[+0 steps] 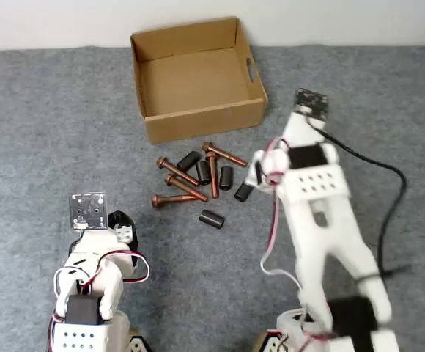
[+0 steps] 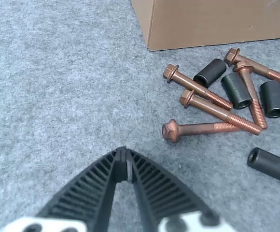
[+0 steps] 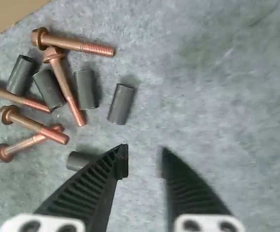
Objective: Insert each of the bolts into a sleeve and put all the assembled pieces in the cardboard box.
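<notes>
Several copper bolts (image 1: 185, 188) and several black sleeves (image 1: 226, 177) lie loose on the grey carpet just in front of the open cardboard box (image 1: 198, 121). No bolt sits in a sleeve. My right gripper (image 3: 143, 162) is open, hovering low beside the pile's right edge, closest to one sleeve (image 3: 120, 104); in the high view the right gripper (image 1: 259, 173) is next to that sleeve (image 1: 243, 192). My left gripper (image 2: 125, 155) is shut and empty, short of the nearest bolt (image 2: 200, 129); from above, the left gripper (image 1: 119, 222) sits left of the pile.
Grey carpet covers the whole table. The box wall (image 2: 212, 24) stands just behind the pile. A separate sleeve (image 1: 212, 218) lies nearest the arms. A black cable (image 1: 396, 198) trails along the right arm's side.
</notes>
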Robot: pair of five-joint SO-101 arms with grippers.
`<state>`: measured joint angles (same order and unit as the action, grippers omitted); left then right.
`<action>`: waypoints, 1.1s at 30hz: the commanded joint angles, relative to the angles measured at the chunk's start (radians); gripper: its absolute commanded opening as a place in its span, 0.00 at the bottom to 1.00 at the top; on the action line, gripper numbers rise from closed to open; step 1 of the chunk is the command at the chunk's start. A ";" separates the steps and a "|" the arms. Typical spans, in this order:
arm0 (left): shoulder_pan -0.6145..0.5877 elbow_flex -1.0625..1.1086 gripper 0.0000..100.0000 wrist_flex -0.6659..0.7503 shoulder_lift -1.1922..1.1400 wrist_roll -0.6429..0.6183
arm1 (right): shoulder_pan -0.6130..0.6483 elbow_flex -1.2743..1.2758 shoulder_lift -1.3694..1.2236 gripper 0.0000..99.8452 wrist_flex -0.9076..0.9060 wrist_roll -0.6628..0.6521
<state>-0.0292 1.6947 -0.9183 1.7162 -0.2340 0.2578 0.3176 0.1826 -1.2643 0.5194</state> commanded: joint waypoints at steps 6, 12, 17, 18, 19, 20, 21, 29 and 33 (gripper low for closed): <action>-0.003 -0.005 0.01 -0.006 0.003 -0.009 | 0.079 -0.229 -0.239 0.19 0.013 0.058; -0.003 -0.005 0.01 -0.006 0.003 -0.009 | 0.085 -0.356 -0.420 0.16 0.013 0.060; -0.003 -0.005 0.01 -0.006 0.003 -0.009 | 0.087 -0.427 -0.544 0.16 0.015 0.060; -0.003 -0.005 0.01 -0.006 0.003 -0.009 | 0.088 -0.439 -0.568 0.16 0.018 0.061; -0.003 -0.005 0.01 -0.006 0.003 -0.009 | 0.085 -0.451 -0.591 0.16 0.019 0.061; -0.003 -0.005 0.01 -0.006 0.003 -0.009 | 0.082 -0.466 -0.615 0.16 0.021 0.061; -0.003 -0.005 0.01 -0.006 0.003 -0.009 | 0.076 -0.479 -0.636 0.16 0.021 0.061; -0.003 -0.005 0.01 -0.006 0.003 -0.009 | 0.054 -0.496 -0.722 0.15 0.012 0.114; -0.003 -0.005 0.01 -0.006 0.003 -0.009 | 0.056 -0.496 -0.720 0.15 0.012 0.117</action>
<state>-0.0292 1.6947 -0.9183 1.7162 -0.2340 0.3253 -0.1335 -0.5416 -1.2536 0.6252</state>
